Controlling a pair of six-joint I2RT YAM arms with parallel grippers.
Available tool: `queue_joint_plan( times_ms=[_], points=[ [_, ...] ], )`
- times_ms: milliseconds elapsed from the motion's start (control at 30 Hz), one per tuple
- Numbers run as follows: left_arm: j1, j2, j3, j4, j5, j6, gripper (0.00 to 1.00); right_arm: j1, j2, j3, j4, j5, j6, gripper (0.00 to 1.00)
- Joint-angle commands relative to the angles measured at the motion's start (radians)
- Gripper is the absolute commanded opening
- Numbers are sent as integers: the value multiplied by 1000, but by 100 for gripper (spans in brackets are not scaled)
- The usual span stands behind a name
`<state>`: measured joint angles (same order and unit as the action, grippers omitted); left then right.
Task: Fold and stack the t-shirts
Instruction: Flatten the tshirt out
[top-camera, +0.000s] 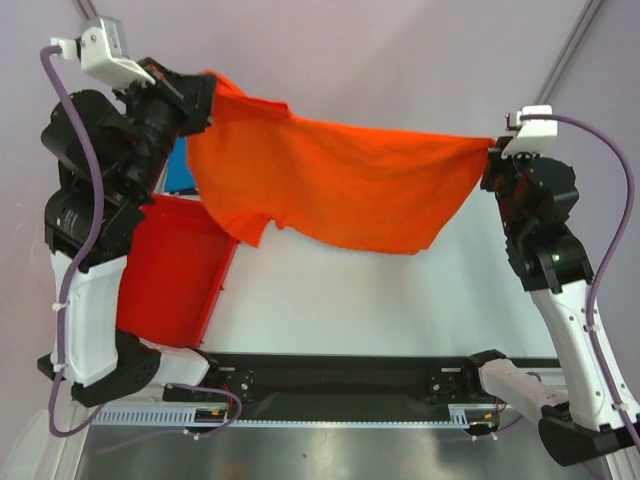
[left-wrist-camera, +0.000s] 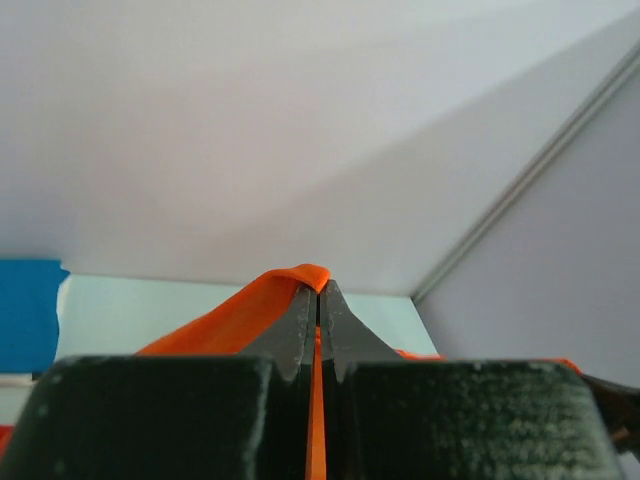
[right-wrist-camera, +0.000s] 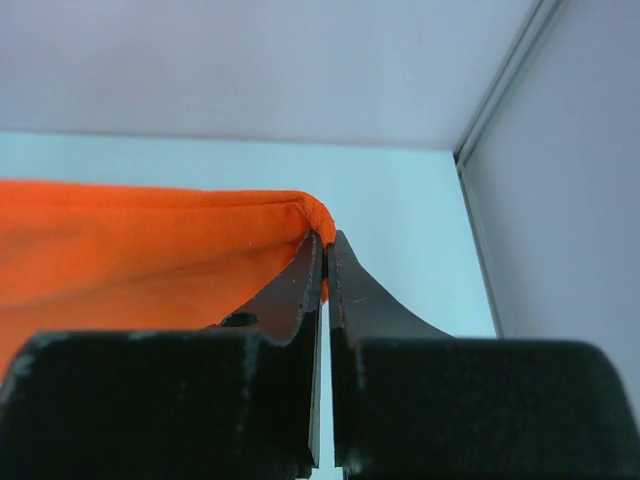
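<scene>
Black fingers of the left end effector (left-wrist-camera: 318, 290) press together on a fold of the orange t-shirt (top-camera: 340, 185). The right end effector (right-wrist-camera: 327, 240) is clamped just as tightly on the shirt's opposite corner. Between the two, the shirt hangs stretched in the air above the table (top-camera: 350, 300), sagging below both. Beneath the left end effector sits a red tray (top-camera: 175, 270), with the blue t-shirt (top-camera: 179, 167) at its far end.

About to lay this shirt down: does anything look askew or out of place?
Nothing damaged. The orange t-shirt hangs lopsided between the left end effector and right end effector: the left end is higher, a sleeve dangling. The red tray sits at an angle under the left arm.
</scene>
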<state>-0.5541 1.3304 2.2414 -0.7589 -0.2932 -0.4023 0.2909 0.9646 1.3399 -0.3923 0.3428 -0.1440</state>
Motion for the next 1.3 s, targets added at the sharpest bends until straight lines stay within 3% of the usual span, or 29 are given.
queue_joint_plan(
  times_ms=[0, 100, 200, 367, 600, 733, 1000, 1267],
  points=[
    [60, 82, 90, 46, -38, 8, 0, -62, 63, 51, 168, -138, -22, 0],
    [94, 92, 84, 134, -6, -21, 0, -146, 85, 54, 230, -246, 128, 0],
    [100, 110, 55, 216, 25, 0, 0, -160, 109, 68, 231, -277, 135, 0],
    [135, 184, 155, 184, 83, -7, 0, -191, 155, 132, 222, -304, 139, 0],
    [135, 148, 148, 273, 229, -18, 0, -194, 164, 294, 100, -298, 129, 0],
    [135, 81, 136, 260, 275, 19, 1, -194, 97, 355, 24, -277, 139, 0],
    [135, -250, -5, 288, 311, 73, 1, -157, -176, 350, -127, -398, 168, 0],
    [126, -369, -118, 328, 393, 20, 0, -219, -319, 389, -243, -514, 317, 0]
  ],
)
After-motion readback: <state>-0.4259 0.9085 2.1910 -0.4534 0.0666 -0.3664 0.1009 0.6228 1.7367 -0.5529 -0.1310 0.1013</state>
